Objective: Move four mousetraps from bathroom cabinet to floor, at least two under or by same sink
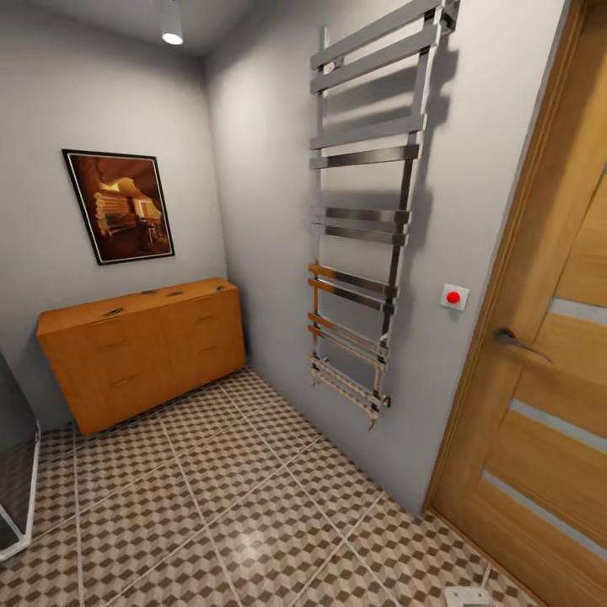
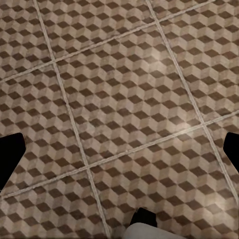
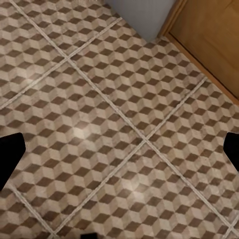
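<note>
The low orange-brown cabinet (image 1: 143,354) stands against the far wall, in the corner. Several small dark mousetraps lie on its flat top, one near the left end (image 1: 114,312), two in the middle (image 1: 150,292) (image 1: 175,294) and one at the right end (image 1: 221,287). The cube-patterned bathroom floor (image 1: 253,506) stretches between me and the cabinet. My left gripper (image 2: 119,154) hangs open over bare tiles, and its dark fingertips (image 2: 10,154) sit at the picture's edges. My right gripper (image 3: 119,149) is open over tiles near the door. The bathroom sink is out of view.
A chrome towel rail (image 1: 362,211) hangs on the right wall, with a red button (image 1: 453,297) beside it. A wooden door (image 1: 548,379) with a lever handle (image 1: 514,339) stands at the right. A glass panel edge (image 1: 17,472) is at the left.
</note>
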Available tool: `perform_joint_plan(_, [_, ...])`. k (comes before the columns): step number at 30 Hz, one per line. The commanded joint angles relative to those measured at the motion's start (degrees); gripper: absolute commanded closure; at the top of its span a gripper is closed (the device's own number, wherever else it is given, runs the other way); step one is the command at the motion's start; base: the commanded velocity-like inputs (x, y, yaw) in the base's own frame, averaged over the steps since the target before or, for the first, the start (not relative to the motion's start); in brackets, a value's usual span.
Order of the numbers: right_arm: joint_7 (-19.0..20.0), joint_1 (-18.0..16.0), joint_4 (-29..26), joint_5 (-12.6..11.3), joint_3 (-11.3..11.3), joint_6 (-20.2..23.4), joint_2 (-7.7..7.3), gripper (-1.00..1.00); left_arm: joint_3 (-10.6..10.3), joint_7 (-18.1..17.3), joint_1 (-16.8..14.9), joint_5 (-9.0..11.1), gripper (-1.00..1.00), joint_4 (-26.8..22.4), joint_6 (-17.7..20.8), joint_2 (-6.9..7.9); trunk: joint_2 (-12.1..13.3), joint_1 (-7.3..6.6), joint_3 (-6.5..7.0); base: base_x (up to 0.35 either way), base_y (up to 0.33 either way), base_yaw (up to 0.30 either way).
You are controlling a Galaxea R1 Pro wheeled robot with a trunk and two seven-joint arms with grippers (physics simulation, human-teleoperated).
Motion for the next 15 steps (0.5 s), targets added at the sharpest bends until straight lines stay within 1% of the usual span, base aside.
perform_joint_plan(1, [-0.1, 0.0, 0.0, 0.0, 0.1, -0.2, -0.01, -1.00, 0.0, 0.1, 0.0, 0.0, -1.00, 0.0, 0.2, -0.02, 0.0, 0.02, -0.02, 0.000, 0.000, 0.202])
perform_joint_plan(11, [-0.1, 0.0, 0.0, 0.0, 0.1, -0.2, 0.01, -1.00, 0.0, 0.1, 0.0, -0.1, -1.00, 0.0, 0.3, -0.02, 0.0, 0.02, -0.02, 0.000, 0.000, 0.210])
perform_joint_plan(15, [0.0, 0.0, 0.0, 0.0, 0.1, -0.2, -0.01, -1.00, 0.0, 0.1, 0.0, -0.1, -1.00, 0.0, 0.3, -0.02, 0.0, 0.02, -0.02, 0.000, 0.000, 0.119])
